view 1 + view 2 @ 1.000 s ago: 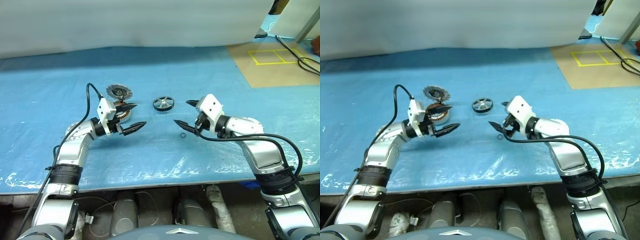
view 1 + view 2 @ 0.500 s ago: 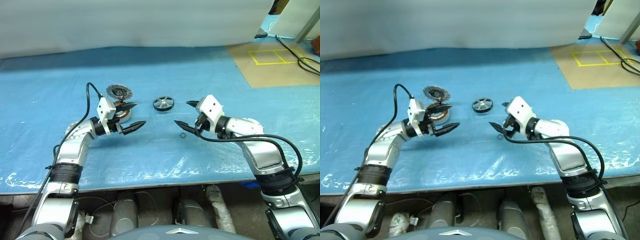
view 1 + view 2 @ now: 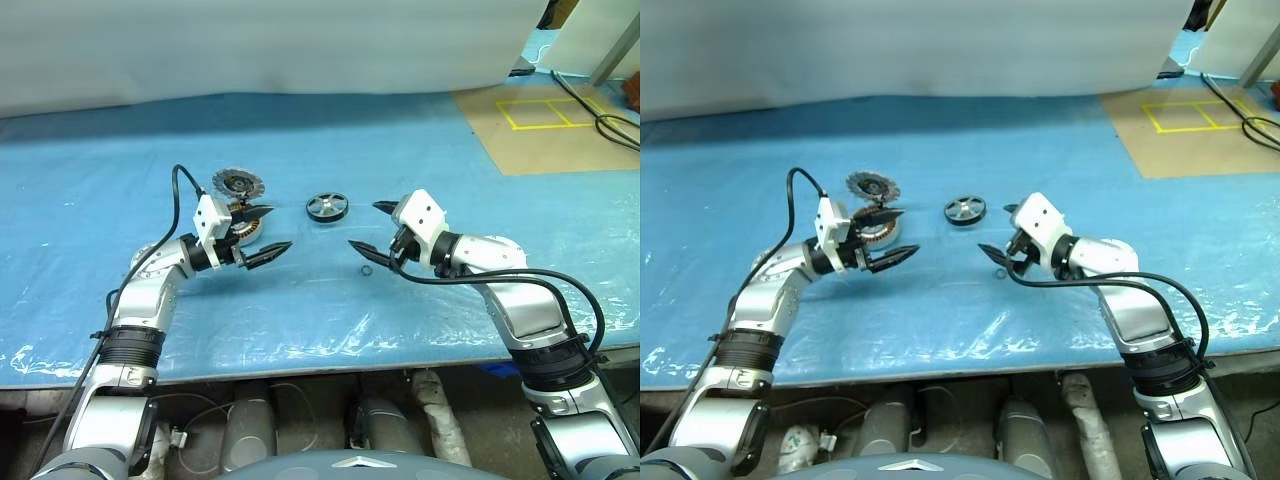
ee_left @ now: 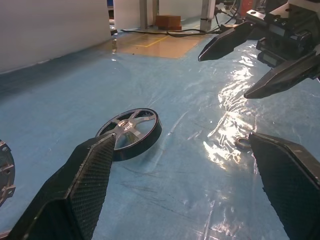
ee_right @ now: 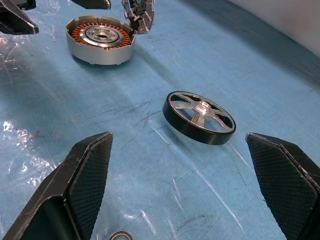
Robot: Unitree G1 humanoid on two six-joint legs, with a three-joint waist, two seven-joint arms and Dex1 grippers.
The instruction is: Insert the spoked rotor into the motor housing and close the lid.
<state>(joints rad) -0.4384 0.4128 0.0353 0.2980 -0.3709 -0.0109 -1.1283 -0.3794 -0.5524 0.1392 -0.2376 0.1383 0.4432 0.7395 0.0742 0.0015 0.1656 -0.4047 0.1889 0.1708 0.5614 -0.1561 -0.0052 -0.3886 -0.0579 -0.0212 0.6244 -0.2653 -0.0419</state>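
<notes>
1. The spoked rotor (image 3: 327, 206) lies flat on the blue surface (image 3: 400, 150), its axle pointing down, so it has no long axis to line up with; it sits between my two arms and a little beyond both, at about 2 o'clock from the left tool (image 3: 263, 232) and about 11 o'clock from the right tool (image 3: 367, 226).
2. I judge the right tool slightly the nearer of the two; in the right wrist view the rotor (image 5: 199, 117) lies squarely between that tool's two fingertips (image 5: 75, 197), ahead of them and not touching either.
3. The motor housing (image 5: 99, 39) rests on the surface with its copper windings facing up, at about 9 o'clock from the rotor and well apart from it; the left tool hovers just in front of the housing, partly hiding it from the head camera.
4. The toothed lid (image 3: 236, 183) sits at about 12 o'clock from the housing, just beside it; I cannot tell if they touch.
5. Left tool: fingers spread wide, nothing between them, pointing toward the middle of the surface; right tool: fingers equally wide apart, empty, angled slightly down toward the rotor.
6. A small ring (image 3: 366, 269) lies on the surface just below the right tool; I would keep clear of it when reaching forward.
</notes>
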